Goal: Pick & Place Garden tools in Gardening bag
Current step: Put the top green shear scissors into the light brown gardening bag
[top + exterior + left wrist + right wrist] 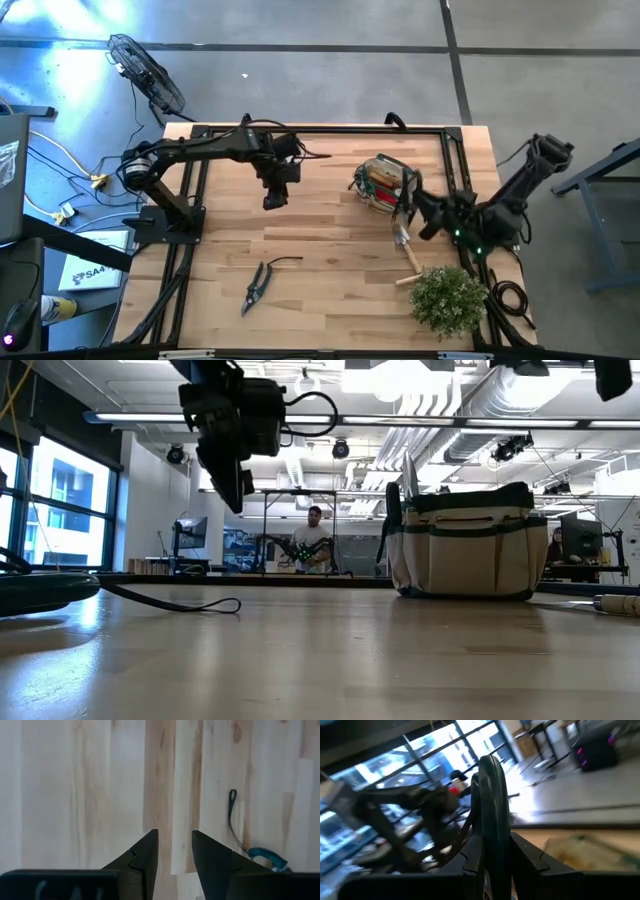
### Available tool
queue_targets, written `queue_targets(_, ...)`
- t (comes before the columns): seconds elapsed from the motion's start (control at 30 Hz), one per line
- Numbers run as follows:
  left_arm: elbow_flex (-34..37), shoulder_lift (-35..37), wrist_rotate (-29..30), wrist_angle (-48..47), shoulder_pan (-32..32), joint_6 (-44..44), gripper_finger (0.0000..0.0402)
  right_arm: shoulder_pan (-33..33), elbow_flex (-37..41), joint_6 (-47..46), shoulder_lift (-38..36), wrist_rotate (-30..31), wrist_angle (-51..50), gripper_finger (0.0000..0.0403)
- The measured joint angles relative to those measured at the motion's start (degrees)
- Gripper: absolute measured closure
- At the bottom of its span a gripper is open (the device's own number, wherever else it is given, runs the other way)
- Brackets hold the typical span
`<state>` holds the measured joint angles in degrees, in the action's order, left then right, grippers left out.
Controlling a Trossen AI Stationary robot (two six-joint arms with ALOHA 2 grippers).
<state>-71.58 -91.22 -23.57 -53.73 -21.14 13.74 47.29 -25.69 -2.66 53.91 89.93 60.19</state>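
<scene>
Worktop (330, 300) of pale wood planks lies mostly bare around the round olive-tan fabric bag with dark green trim (383, 183), which stands toward the far right part. The widest free stretch runs from the bag leftward and toward the near edge. There only dark pruning shears with a trailing loop cord (258, 283) lie, well apart from the bag. Near the bag's near-right side a trowel with a pale wooden handle (408, 255) lies flat, and beyond it a bushy green plant (448, 298) crowds the near right corner.

The left end effector (275, 198) hangs above bare wood to the left of the bag, its two dark fingers (145, 862) parted by a narrow gap with nothing between them. The right end effector (418, 215) sits just beside the bag's right side; its wrist view shows the fingers (530, 857) pressed against a thin dark green strip (492, 805), seemingly part of a garden tool.

Only the low view shows a person (313, 538) far behind the bag. The bag's contents can only partly be made out from above.
</scene>
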Motion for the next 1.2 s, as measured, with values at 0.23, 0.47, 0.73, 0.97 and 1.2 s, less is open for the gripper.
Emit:
queue_targets(0.23, 0.04, 0.0, -3.22, 0.44, 0.14, 1.65, 0.0288, 6.29, -1.3, -23.39, 14.69, 0.07, -0.08, 0.0349)
queue_targets(0.47, 0.05, 0.0, -10.73, 5.28, 0.17, 2.64, 0.0288, 11.52, -13.17, -25.8, 27.08, 0.06, 0.01, 0.0349)
queue_targets(0.73, 0.05, 0.0, -12.31, 8.31, 0.17, 4.04, 0.0288, 11.99, -31.54, -4.8, 34.25, -0.01, 0.1, 0.0349)
queue_targets(0.97, 0.07, 0.0, -13.18, 8.67, 0.17, 4.98, 0.0288, 9.87, -39.82, 6.82, 36.77, -0.03, -1.24, 0.0349)
queue_targets(1.2, 0.07, 0.0, -13.14, 8.65, 0.17, 5.97, 0.0288, 2.16, -39.87, 5.7, 37.49, 0.12, -13.22, 0.0349)
